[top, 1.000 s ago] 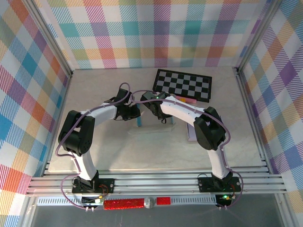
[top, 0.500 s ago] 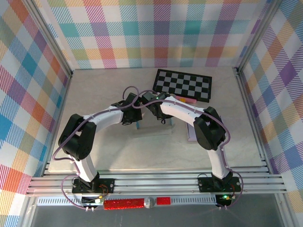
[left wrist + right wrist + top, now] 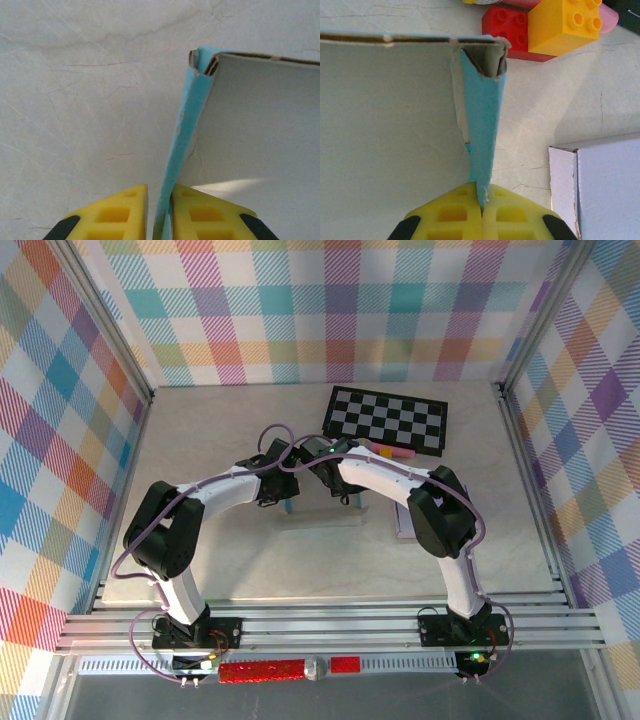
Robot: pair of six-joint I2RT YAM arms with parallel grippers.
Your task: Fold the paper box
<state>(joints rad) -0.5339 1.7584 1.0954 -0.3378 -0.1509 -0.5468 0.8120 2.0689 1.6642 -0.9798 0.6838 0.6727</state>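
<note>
Evidently light, thin card: the paper box (image 3: 260,125) spans between both tools and will flex or tear easily, so hold low on a wall. Left gripper (image 3: 160,215) straddles one blue wall, nearly closed; actual clamping cannot be told. Right gripper (image 3: 481,215) is pinched tight on the opposite wall. Matt grey-white inside, frayed corners.

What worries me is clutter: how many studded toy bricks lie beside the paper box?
2. A red brick past a corner of the paper box, and a yellow brick against the red one's right. Others may be hidden from view.
</note>
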